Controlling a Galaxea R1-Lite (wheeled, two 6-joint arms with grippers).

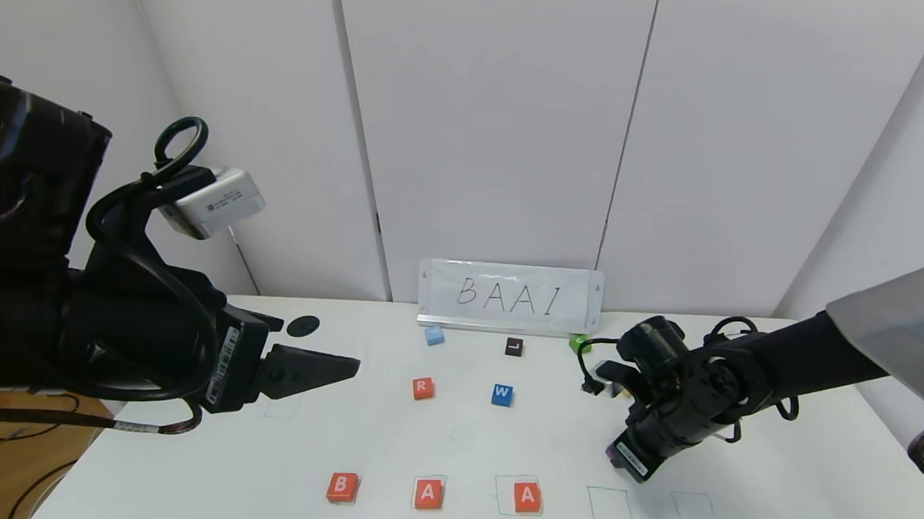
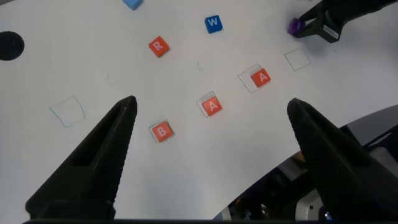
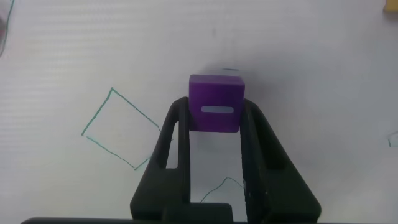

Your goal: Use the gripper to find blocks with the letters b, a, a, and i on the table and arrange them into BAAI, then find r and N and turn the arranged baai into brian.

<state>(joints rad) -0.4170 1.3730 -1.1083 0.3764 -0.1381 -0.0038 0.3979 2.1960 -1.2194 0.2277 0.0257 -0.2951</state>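
Right claw (image 3: pixel 214 134): closed on the purple I block (image 3: pixel 215 102), one finger on each side face, the white I stroke facing the wrist camera. From the head view, the claw (image 1: pixel 623 454) hangs low over the counter (image 1: pixel 795 492) at about 4 o'clock from the W block (image 1: pixel 502 395). The empty fourth green square (image 1: pixel 609 506) lies just toward 6 o'clock of it, with a fifth square (image 1: pixel 696 512) next along at 3 o'clock.

Judgement, step in hand: place I in the fourth square, completing BAAI. To do it well, bring the claw over the square's centre, square the block's faces to the drawn lines, lower until the base touches, then release. The grip is on the far end of the fingers, so avoid quick wrist turns.

Orientation: a cube, no real long axis. The I stroke runs across the fingers; whether the letter face ends up on top cannot be told yet.

Already placed along the near edge, 9 to 3 o'clock: B (image 1: pixel 342 487), A (image 1: pixel 428 493), A (image 1: pixel 527 496), letters up. The second A sits toward the 3 o'clock side of its square.

R block (image 1: pixel 423 388) sits mid-counter at 9 o'clock from W, untouched.

Left claw (image 2: pixel 208 124): spread wide, holding nothing, raised above the counter's 9 o'clock side.
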